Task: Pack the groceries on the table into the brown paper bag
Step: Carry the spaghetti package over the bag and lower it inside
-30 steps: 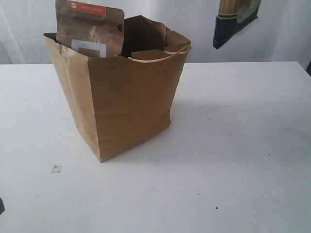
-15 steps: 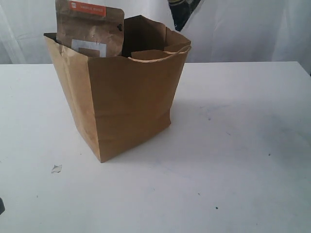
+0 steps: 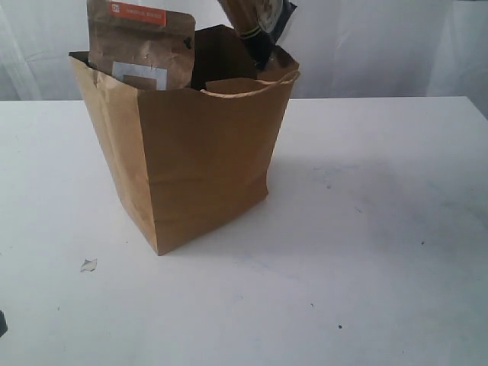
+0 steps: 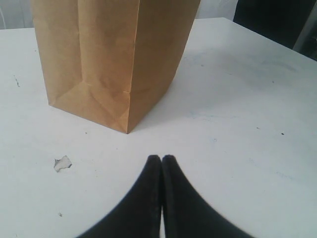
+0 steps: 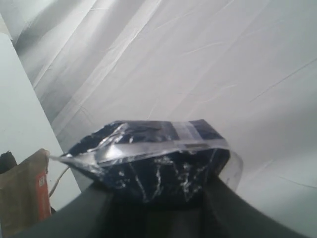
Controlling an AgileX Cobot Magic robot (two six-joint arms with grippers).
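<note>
The right end effector (image 5: 158, 203) grips the spaghetti pack (image 5: 153, 158), blue end poking out past it, at the paper bag's (image 3: 206, 160) top. The left end effector (image 4: 161, 161) is clenched, empty; the bag stands just ahead.

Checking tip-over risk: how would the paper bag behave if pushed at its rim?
The paper bag is thin and creased, so its rim would likely buckle. Its base looks narrower than its mouth, so it might tip, though the pouch inside probably steadies it.
</note>
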